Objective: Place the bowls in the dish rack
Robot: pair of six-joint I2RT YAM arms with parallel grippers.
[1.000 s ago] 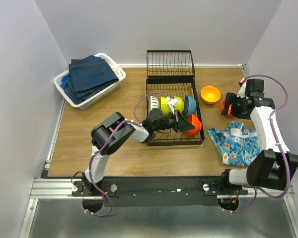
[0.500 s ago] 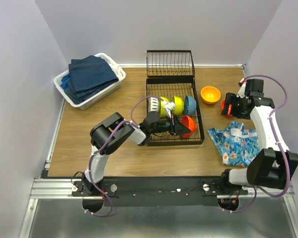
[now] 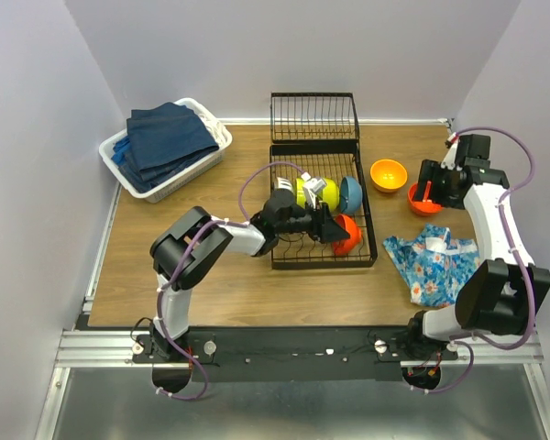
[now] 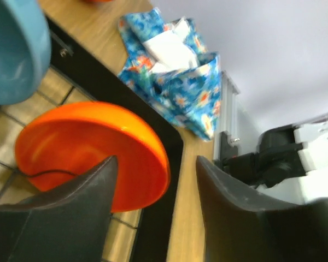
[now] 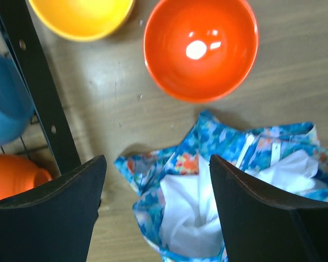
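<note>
Over at the right of the surface (image 3: 238, 293), your right pincer (image 5: 157, 164) hangs spread wide and empty close to the loose red-orange bowl (image 5: 201, 49). That bowl sits upright on the wood, with the orange-yellow bowl (image 5: 82, 16) just beside it and the floral cloth (image 5: 224, 180) on its near side. Both bowls are outside the dish rack (image 3: 321, 264). Your left pincer (image 4: 156, 169) is inside the rack with its jaws parted. The racked red-orange bowl (image 4: 93, 155) lies tipped on its side in front of it and looks released, though you cannot tell whether one finger touches it. The blue bowl (image 3: 351, 191) and the lime-yellow bowls (image 3: 304, 192) stand in the row behind. By my reckoning, two bowls remain to load. Expect them to be light, rigid and slick: the glossy curved wall would likely squirt out of a squeeze across the outside. Take the rim instead, one finger inside and one outside, on the side away from the cloth. Close gently, since the material may chip.
</note>
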